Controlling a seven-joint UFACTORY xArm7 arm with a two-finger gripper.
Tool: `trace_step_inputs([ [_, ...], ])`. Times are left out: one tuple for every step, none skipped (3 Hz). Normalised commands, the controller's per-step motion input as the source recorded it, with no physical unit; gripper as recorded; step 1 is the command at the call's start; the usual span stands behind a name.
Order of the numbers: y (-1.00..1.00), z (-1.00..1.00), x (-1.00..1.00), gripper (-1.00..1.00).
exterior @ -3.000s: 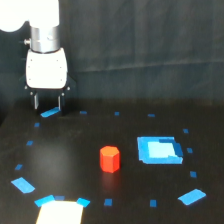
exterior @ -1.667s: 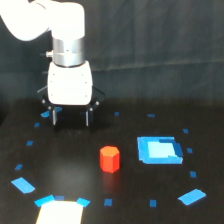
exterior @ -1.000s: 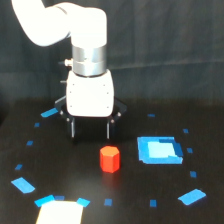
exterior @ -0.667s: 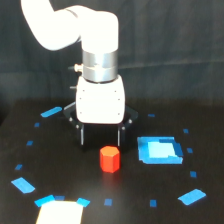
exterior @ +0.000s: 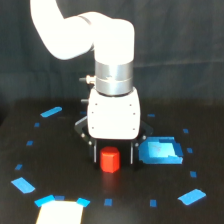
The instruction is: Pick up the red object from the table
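Black worktop (exterior: 50, 165) dotted with blue tape marks. White xArm6 arm (exterior: 107, 55) upright over centre. End effector (exterior: 113, 152) lowered, dark fingers (exterior: 95, 152) spread apart, straddling red object (exterior: 109, 160), which sits on worktop between them, ungripped. Blue rectangle (exterior: 160, 152) just beside, exterior view's right. White patch (exterior: 60, 214) at bottom edge.

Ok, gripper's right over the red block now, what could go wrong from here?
The gripper is open, its fingers straddling the red hexagonal block. From this single view depth alignment is unclear, so a finger could come down on the block or knock it aside. Closing on the block's angled faces might also twist it.
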Motion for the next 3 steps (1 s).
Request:
trace_step_inputs([
  [-0.07,0.17,-1.0,-1.0],
  [-0.06,0.46,-1.0,-1.0],
  [-0.39,0.28,-0.18,-1.0],
])
